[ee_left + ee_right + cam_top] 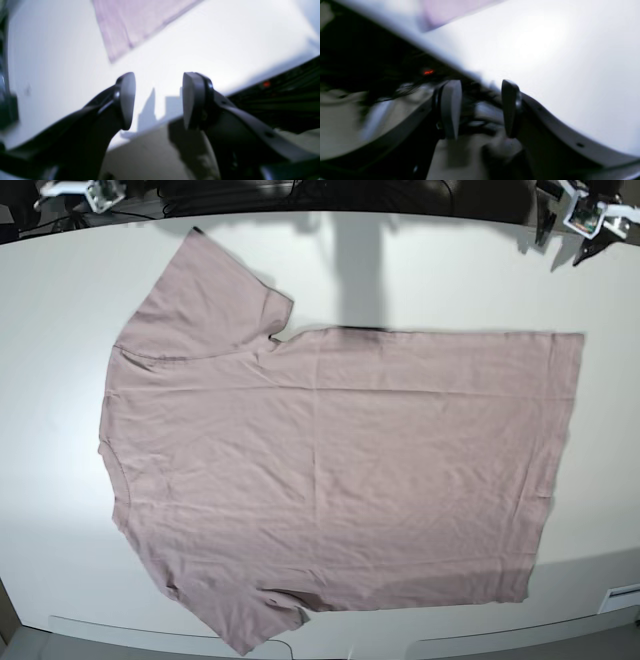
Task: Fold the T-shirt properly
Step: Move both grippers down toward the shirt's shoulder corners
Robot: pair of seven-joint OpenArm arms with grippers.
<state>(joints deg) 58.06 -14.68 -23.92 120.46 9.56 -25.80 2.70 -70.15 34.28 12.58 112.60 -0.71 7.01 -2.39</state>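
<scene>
One T-shirt (330, 480), dusty pink and unprinted, lies spread flat across the middle of the white desk (50, 300) in my overhead view, collar toward the left of the frame, hem toward the right, one sleeve fanned out at the upper left and the other running off toward the lower edge. From my remote seat I judge it light, limp and easily dragged: thin knit cloth that will sag between two grip points and bunch if pulled from one side only. Its surface shows faint creases and no stiff parts. The sensible holds, as I read it, are the edges: a shoulder or sleeve seam at the left and the hem corner at the right, pinched low so a jaw catches both layers.

The left gripper (158, 100) hangs over the desk's edge with its jaws standing wide and nothing between them; a corner of the shirt shows at the top of that view. The right gripper (480, 108) is likewise parted and empty, off the desk's rim, with dark cabling and a small red light (428, 72) behind it. The desk is smooth, pale and glossy, so I expect the cloth to slide readily. The room past the far edge is dim.
</scene>
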